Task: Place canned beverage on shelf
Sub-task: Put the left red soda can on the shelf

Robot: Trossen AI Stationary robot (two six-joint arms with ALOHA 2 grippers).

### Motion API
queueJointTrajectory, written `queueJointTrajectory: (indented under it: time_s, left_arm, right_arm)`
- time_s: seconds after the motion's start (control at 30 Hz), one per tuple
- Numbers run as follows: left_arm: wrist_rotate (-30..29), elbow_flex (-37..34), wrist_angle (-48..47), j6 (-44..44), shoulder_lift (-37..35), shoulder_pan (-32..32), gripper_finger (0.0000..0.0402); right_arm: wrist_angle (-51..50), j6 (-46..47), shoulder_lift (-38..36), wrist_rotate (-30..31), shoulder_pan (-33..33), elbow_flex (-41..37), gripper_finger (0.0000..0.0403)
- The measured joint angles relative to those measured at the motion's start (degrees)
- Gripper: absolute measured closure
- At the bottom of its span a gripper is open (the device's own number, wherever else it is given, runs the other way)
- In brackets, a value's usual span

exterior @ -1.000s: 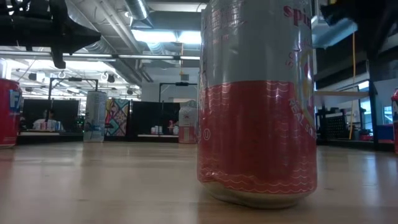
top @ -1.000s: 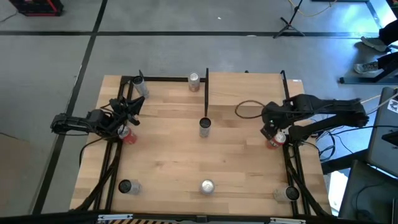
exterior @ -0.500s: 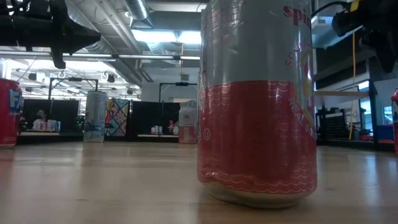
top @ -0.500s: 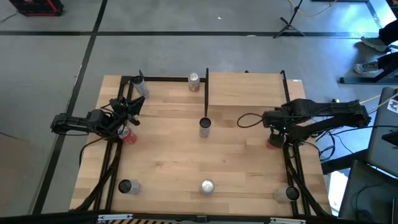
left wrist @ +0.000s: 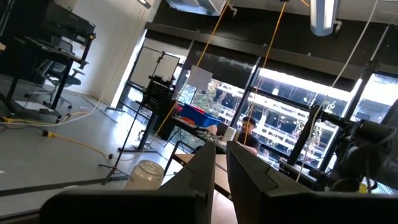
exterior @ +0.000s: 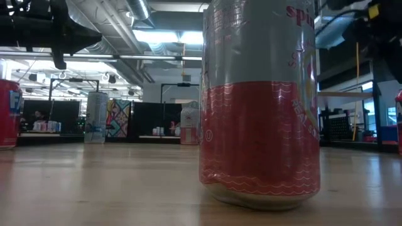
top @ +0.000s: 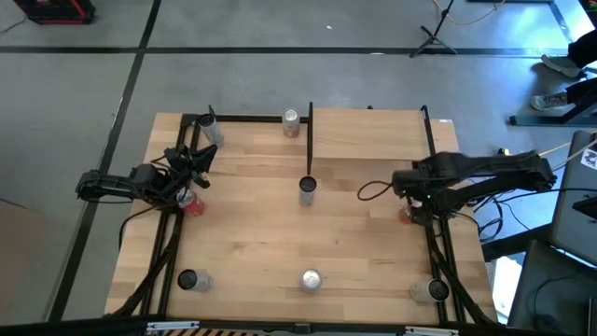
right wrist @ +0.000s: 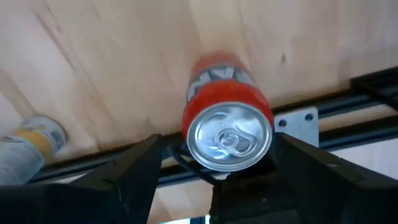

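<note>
My right tool (right wrist: 214,165) hangs open at the desk's (top: 252,233) three-o'clock edge, above the red can (right wrist: 228,127), which stands upright there, not gripped. The shelf (top: 368,135) lies toward one o'clock, well apart. My left tool (top: 191,173) waits closed at nine o'clock, beside another red can (top: 193,203).

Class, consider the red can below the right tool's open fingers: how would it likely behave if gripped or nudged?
The red can stands upright and looks tall and narrow, so a sideways nudge might tip it. Its round, glossy wall could slip or roll once down. The right tool hovers above it, fingers open.
</note>
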Motion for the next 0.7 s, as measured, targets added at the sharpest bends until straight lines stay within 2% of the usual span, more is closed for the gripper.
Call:
queueJointTrajectory:
  time_s: [0.27, 0.43, 0.7]
  left_arm:
    - [0.0, 0.0, 0.0, 0.0, 0.0, 0.0, 0.0366]
    - [0.0, 0.0, -1.4, 0.0, 0.0, 0.0, 0.0366]
    - [0.0, 0.0, -1.9, 0.0, 0.0, 0.0, 0.0366]
  right_arm:
    - [0.0, 0.1, 0.0, 2.7, 0.0, -1.2, 0.0107]
    - [0.0, 1.7, 0.0, 0.6, 0.0, -1.2, 0.0107]
    - [0.0, 3.3, 0.0, 0.9, 0.0, -1.2, 0.0107]
